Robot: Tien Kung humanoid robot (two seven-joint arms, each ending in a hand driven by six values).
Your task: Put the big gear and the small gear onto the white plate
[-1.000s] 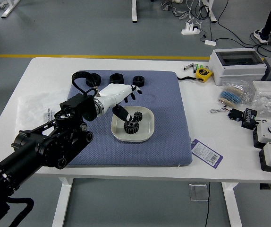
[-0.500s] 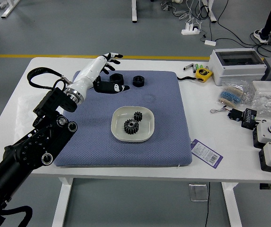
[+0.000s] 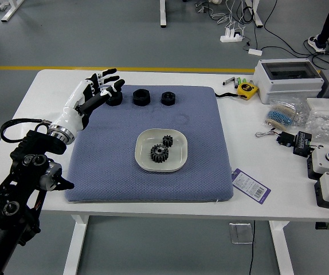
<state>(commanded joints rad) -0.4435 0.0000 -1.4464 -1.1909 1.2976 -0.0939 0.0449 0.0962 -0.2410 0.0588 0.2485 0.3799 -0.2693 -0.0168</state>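
Apparently complete: big gear [image 3: 159,153] and small gear [image 3: 167,140], both on white plate [image 3: 177,156], rightward and nearside of left robot hand [image 3: 89,96], fingers spread, empty; none left to place.

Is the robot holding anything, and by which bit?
Nothing is held: its left hand is open, and the big gear and small gear sit on the white plate.

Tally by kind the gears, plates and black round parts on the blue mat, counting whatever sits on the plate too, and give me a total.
Gears: 2 (big gear, small gear)
White plate: 1
Black round parts: 3, one partly hidden by the left hand
Total: 6
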